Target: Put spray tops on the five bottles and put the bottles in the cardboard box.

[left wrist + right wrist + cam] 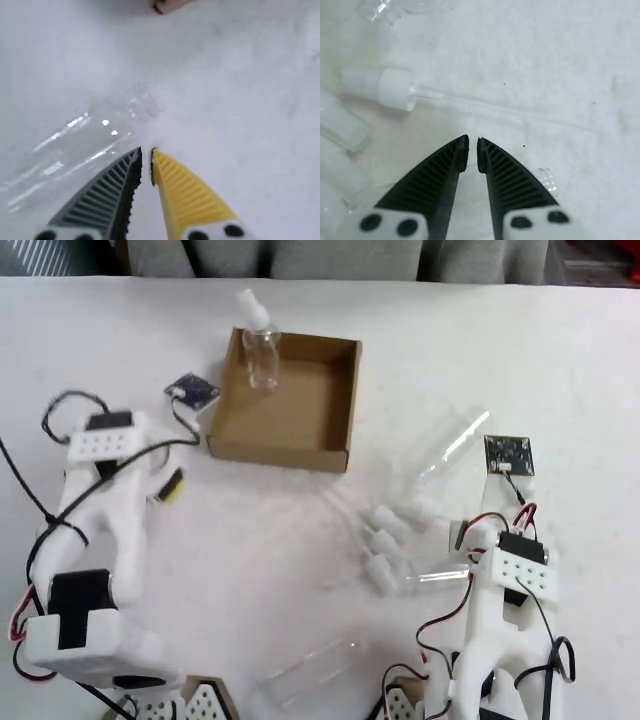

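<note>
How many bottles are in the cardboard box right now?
1. The bottle, spray top on, stands in the cardboard box at its far left corner. Another clear one lying flat inside could be missed.

A capped clear plastic bottle sits in the brown cardboard box's far-left corner, and white plastic spray tops lie off its near-right corner.

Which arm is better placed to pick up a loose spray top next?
Right. The right gripper hangs beside the spray tops; the left gripper sits farther off, to the left of the box.
</note>
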Controlling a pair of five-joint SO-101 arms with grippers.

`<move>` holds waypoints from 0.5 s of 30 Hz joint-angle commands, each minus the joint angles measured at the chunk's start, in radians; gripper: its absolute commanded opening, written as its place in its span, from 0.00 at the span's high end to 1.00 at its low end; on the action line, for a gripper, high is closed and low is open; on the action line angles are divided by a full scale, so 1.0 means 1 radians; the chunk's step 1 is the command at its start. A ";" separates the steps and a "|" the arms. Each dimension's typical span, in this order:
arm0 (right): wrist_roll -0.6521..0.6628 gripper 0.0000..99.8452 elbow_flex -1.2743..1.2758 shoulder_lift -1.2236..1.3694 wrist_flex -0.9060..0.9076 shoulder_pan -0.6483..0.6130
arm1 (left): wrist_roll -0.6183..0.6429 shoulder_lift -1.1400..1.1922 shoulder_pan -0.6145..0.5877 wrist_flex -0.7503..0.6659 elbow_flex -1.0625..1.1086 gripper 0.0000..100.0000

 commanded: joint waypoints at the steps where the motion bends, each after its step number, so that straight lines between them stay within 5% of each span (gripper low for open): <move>1: 0.011 0.98 -0.005 -0.018 -0.016 -0.008 | -0.330 -0.012 -0.031 0.230 -0.278 0.95; 10: 0.011 0.98 -0.005 -0.018 -0.016 -0.007 | -0.598 -0.002 -0.085 0.245 -0.376 0.77; 15: 0.011 0.98 -0.005 -0.018 -0.016 -0.007 | -0.835 -0.002 -0.147 0.236 -0.302 0.77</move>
